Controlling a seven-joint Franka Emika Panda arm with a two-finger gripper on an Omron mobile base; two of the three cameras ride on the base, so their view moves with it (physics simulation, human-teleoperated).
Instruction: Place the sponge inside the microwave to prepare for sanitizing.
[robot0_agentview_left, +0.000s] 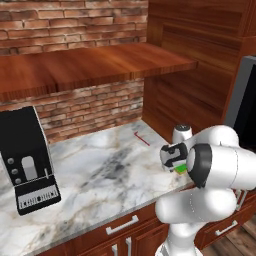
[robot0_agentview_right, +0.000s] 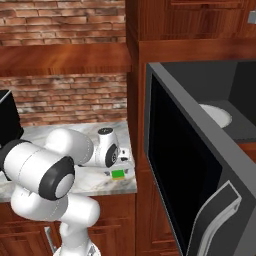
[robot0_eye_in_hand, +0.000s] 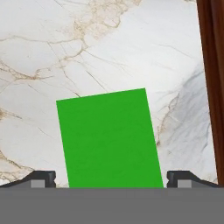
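Note:
The sponge (robot0_eye_in_hand: 109, 140) lies flat on the marble counter, bright green top up, near the counter's right front corner (robot0_agentview_left: 181, 169) (robot0_agentview_right: 118, 174). My gripper (robot0_eye_in_hand: 111, 181) hangs straight above it, open, one fingertip (robot0_eye_in_hand: 42, 178) wide of each side of the sponge and not touching it. In the base views the hand (robot0_agentview_left: 173, 156) (robot0_agentview_right: 119, 161) sits just over the sponge. The microwave (robot0_agentview_right: 200, 150) stands to the right with its dark glass door swung open toward me, its curved grey handle (robot0_agentview_right: 216, 212) low and its pale turntable (robot0_agentview_right: 218, 114) inside.
A black coffee machine (robot0_agentview_left: 27, 162) stands at the counter's left. A thin red stick (robot0_agentview_left: 141, 138) lies near the back wall. A wooden cabinet side (robot0_eye_in_hand: 212, 87) rises right beside the sponge. A wooden shelf (robot0_agentview_left: 90, 65) overhangs the counter.

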